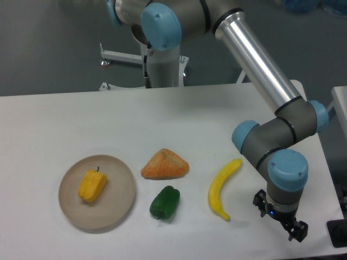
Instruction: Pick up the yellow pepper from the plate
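Yellow-orange toy bell pepper (92, 186) lies on your round beige plate (120, 203) (stem up), well apart from the black two-finger gripper (281, 221), whose fingers stand apart on nothing.

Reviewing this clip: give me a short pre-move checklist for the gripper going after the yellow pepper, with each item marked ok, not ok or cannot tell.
1. Yellow pepper is on the plate: ok, it lies left of the dish's middle, stem pointing up-right.
2. Nothing else is on the plate: ok.
3. Gripper is positioned over the pepper: not ok, it is at the table's far right, beyond the banana.
4. Gripper is empty: ok, nothing shows between the fingers.
5. Gripper is open wide enough: cannot tell, the fingers are small and partly hidden.
6. A straight low path is free: not ok, the banana and green pepper lie between; travelling high looks safer.
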{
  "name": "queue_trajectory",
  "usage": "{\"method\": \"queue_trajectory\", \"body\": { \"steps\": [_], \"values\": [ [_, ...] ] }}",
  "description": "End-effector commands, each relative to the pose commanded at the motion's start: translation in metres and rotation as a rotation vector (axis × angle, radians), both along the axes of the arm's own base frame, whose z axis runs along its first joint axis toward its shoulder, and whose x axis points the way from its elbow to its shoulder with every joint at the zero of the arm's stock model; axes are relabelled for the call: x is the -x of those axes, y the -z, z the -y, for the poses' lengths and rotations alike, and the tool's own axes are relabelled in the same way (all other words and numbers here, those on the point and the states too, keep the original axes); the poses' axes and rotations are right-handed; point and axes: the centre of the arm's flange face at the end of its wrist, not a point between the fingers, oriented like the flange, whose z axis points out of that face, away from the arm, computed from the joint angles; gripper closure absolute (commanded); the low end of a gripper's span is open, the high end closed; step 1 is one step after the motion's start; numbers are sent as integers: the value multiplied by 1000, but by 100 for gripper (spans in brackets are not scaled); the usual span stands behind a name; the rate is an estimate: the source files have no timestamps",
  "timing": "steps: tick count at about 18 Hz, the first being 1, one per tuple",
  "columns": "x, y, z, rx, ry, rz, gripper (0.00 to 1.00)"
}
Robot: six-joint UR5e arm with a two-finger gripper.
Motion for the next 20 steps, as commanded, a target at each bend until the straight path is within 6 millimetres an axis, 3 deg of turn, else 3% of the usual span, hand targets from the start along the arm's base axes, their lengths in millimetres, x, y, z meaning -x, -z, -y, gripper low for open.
{"method": "queue_trajectory", "body": {
  "steps": [7,11,16,20],
  "values": [
    [-11,-7,0,-3,-36,8,0],
    [-46,-25,5,-3,-85,35,0],
    [-130,-59,12,-16,-190,92,0],
    [-223,-87,7,-46,-285,169,0]
  ]
}}
